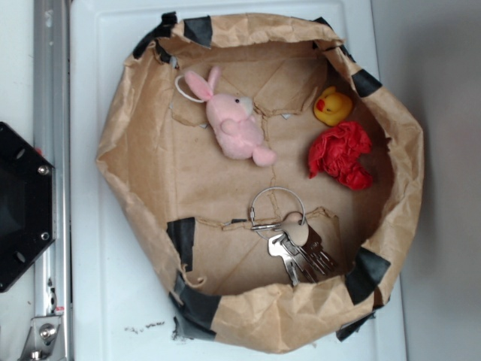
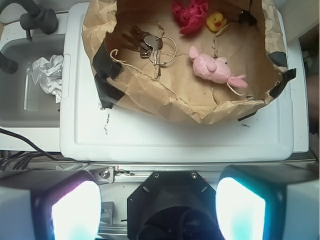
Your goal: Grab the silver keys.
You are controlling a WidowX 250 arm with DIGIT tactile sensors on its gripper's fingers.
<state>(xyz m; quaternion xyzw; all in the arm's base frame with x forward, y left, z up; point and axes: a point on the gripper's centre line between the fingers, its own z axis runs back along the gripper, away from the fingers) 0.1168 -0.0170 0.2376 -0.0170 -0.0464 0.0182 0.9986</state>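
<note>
The silver keys [image 1: 297, 247] lie fanned on a thin wire ring at the front right of the floor of a crumpled brown paper basin [image 1: 120, 150]. In the wrist view the silver keys [image 2: 146, 44] show at the upper left, far from my gripper [image 2: 158, 200]. Its two fingers [image 2: 75, 210] stand wide apart at the bottom edge of that view, over the black robot base [image 2: 170, 200]. It is open, with nothing between the fingers. The exterior view does not show the gripper.
Inside the basin also lie a pink bunny [image 1: 237, 128], a yellow duck [image 1: 333, 107] and a red crumpled wad [image 1: 342, 154]. The basin's raised taped walls [image 2: 165, 107] ring everything. A grey bin with white crumpled paper [image 2: 47, 75] stands beside the white table [image 2: 175, 135].
</note>
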